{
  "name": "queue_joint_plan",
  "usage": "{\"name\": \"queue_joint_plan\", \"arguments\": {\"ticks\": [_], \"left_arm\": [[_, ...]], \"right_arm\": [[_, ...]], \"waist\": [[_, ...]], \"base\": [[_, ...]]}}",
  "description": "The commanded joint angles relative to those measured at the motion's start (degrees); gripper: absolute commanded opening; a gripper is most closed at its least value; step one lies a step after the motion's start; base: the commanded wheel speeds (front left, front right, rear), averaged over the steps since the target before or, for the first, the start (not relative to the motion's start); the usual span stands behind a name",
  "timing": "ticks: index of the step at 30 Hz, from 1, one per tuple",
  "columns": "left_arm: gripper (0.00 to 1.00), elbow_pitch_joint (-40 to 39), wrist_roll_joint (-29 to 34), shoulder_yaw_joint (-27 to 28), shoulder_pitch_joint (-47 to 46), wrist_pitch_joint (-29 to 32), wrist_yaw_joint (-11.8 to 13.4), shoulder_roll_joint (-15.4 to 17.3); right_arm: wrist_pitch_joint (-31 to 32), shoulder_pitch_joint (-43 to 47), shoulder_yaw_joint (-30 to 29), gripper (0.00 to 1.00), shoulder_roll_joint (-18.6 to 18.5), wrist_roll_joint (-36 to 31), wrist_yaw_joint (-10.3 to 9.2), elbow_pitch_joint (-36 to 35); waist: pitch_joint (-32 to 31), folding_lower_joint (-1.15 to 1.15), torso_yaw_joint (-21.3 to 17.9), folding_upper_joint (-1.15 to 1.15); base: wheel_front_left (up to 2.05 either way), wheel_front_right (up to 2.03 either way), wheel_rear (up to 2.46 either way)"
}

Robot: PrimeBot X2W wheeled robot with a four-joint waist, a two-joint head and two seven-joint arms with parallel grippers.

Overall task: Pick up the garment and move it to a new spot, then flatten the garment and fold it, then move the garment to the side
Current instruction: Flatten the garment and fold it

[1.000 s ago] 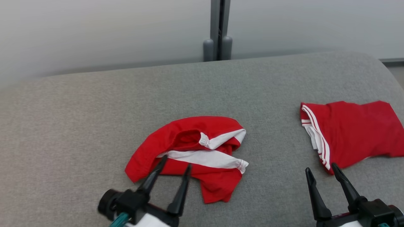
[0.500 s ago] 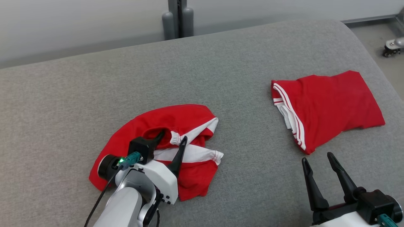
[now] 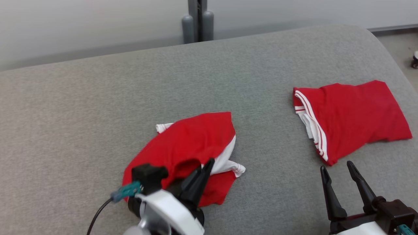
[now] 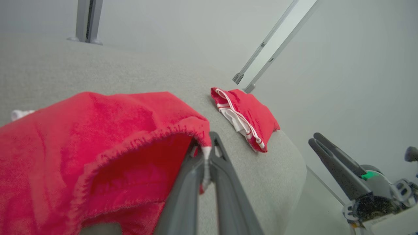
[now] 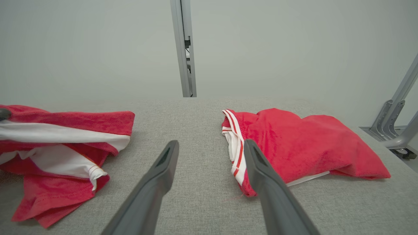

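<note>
Garment (image 3: 196, 137) hem sits pinched in left pincer (image 4: 205, 149).

Bare cushion (image 3: 267, 156) between crumpled garment (image 3: 192, 140) and folded garment (image 3: 352, 114) — passable.

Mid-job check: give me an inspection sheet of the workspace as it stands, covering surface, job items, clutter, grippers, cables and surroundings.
Surface: grey fabric surface, no stains or tears seen.
Job's things: crumpled garment, red and white, bunched up at the near left; folded garment, red with white stripes, lying flat to the right, apart from the first.
Clutter: nothing seen.
Grippers: left gripper shut on the crumpled garment's gathered edge; right gripper open, holding nothing, just short of the folded garment's near corner.
Cables: dark cable with a teal connector at the left wrist, hanging free of the cloth.
Surroundings: pale wall, grey post behind the surface, metal frame legs at the right.
</note>
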Motion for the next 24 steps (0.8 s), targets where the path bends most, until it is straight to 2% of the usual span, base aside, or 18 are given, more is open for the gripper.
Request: {"name": "queue_joint_plan", "arguments": {"ticks": [1,3,4,6,8,10,13,15,17,23,24], "left_arm": [[0.0,-3.8,-3.2,0.51,2.88,0.73,-0.38,1.48],[0.0,-9.36,-8.29,1.79,7.49,2.24,-0.4,3.64],[0.0,-9.36,-8.29,1.79,7.49,2.24,-0.4,3.64],[0.0,-13.71,-14.03,3.35,11.48,3.55,-0.44,5.12],[0.0,-16.07,-17.39,5.41,14.68,4.76,-0.41,8.49],[0.0,-15.7,-19.49,8.21,17.57,4.88,-0.1,10.96],[0.0,-12.59,-20.3,13.26,19.98,3.72,2.75,13.34],[0.0,-10.38,-20.57,14.88,20.52,2.57,3.53,13.39],[0.0,-8.75,-21.23,15.56,20.33,1.93,3.17,13.25],[0.0,-4.19,-20.06,13.47,18.41,0.93,2.08,12.14],[0.21,-3.56,-19.68,13.18,18.24,0.57,2.07,11.83]], "right_arm": [[-0.24,0.74,-0.26,1.0,-0.35,-0.3,-0.01,0.17],[-0.24,0.92,-0.31,1.0,-0.34,-0.63,-0.01,0.18],[-0.24,0.92,-0.31,1.0,-0.34,-0.63,-0.01,0.18],[-0.24,1.26,-0.88,1.0,-0.36,-0.88,-0.01,0.05],[-0.24,1.41,-0.66,1.0,-0.33,-1.18,-0.01,0.15],[-0.24,1.45,-0.53,1.0,-0.33,-1.57,-0.01,0.29],[-0.24,1.58,-0.76,1.0,-0.37,-1.95,-0.01,0.34],[-0.24,1.8,-0.73,1.0,-0.35,-2.17,-0.01,0.37],[-0.24,1.87,-0.43,1.0,-0.36,-2.38,-0.01,0.49],[-0.24,1.73,-0.17,1.0,-0.36,-2.46,-0.01,0.79],[-0.24,1.74,-0.05,1.0,-0.36,-2.49,-0.01,0.83]], "waist": [[-1.0,0.0,1.8,0.0],[-1.38,0.0,3.16,0.0],[-1.38,0.0,3.16,0.0],[-1.66,0.0,4.99,0.0],[-1.83,0.0,6.48,0.0],[-2.15,0.0,7.91,0.0],[-2.73,0.0,9.63,0.0],[-3.12,0.0,10.68,0.0],[-3.26,0.0,11.44,0.0],[-3.51,0.0,12.32,0.0],[-3.54,0.0,12.28,0.0]], "base": [[0.0,0.0,0.0],[0.0,0.0,0.0],[0.0,0.0,0.0],[0.0,0.0,0.0],[0.0,0.0,0.0],[0.0,0.0,0.0],[0.0,0.0,0.0],[0.0,0.0,0.0],[0.0,0.0,0.0],[0.0,0.0,0.0],[0.0,0.0,0.0]]}}
